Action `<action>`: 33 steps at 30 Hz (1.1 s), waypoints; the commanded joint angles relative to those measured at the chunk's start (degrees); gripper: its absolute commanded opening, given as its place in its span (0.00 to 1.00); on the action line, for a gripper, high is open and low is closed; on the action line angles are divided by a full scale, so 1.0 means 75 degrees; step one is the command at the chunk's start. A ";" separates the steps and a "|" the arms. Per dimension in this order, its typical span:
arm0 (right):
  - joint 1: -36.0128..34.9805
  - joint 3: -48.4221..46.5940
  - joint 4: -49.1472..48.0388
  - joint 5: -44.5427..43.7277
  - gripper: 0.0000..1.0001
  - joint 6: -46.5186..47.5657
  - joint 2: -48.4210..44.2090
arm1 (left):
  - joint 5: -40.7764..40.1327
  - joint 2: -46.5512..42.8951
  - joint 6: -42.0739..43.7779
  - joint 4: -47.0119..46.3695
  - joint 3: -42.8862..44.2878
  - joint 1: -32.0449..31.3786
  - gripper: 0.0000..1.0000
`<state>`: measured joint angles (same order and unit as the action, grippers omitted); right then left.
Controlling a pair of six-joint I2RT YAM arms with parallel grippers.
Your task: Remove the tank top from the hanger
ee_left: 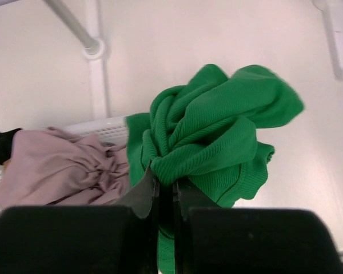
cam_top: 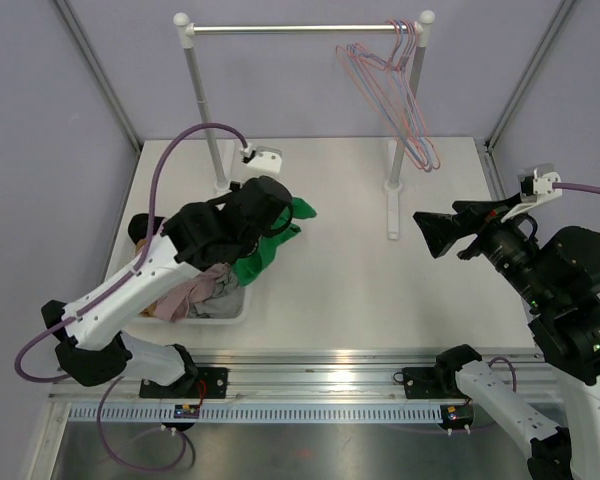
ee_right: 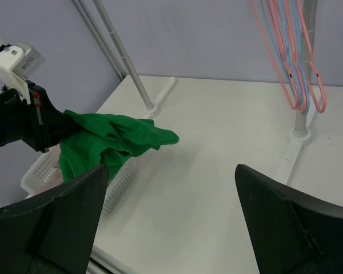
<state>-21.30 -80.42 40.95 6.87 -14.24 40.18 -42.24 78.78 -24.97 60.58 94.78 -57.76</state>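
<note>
Clenching tank top (ee_left: pixel 217 131) in left gripper (ee_left: pixel 164 188), bunched over right rim of basket (cam_top: pixel 230 315), half past it above desk (cam_top: pixel 360 290). Holding right gripper (ee_right: pixel 171 171) spread, empty, well right. Risks if released here: sliding off rim onto desk, or fabric snagging in pinch. Seeing only bare hangers (cam_top: pixel 421 152) far right.

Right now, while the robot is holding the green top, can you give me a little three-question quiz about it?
1. True or false: the left tool is shut on the green tank top.
2. Where are the hangers? A: hooked on the rail. B: in the basket. C: flat on the table.
3. Fill the gap: the right tool is open and holds ____.

Key: 1 true; 2 A; 3 nothing.
</note>
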 commanded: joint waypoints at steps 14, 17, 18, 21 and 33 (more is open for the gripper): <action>0.0039 0.0153 -0.0772 0.0454 1.00 -0.0234 0.0197 | -0.0391 -0.2207 0.0002 0.1414 -0.0883 0.1736 0.00; 0.0028 0.0153 -0.0772 0.0466 1.00 -0.0234 0.0197 | -0.0334 -0.2465 -0.0384 0.1777 -0.1106 0.1748 0.00; 0.0027 0.0153 -0.0784 0.0466 1.00 -0.0234 0.0185 | -0.0136 -0.2558 -0.0397 0.1848 -0.1164 0.1748 0.00; 0.0028 0.0141 -0.0807 0.0478 0.99 -0.0246 0.0208 | 0.0263 -0.3003 -0.0140 0.1535 -0.1445 0.1748 0.00; 0.0039 0.0305 -0.1112 0.0888 0.99 -0.0445 0.0455 | 0.0030 -0.1180 0.0424 0.0771 -0.2864 0.3480 0.00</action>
<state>-21.30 -78.41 35.48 11.55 -16.82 42.59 -42.24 64.07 -23.42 70.94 74.41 -35.90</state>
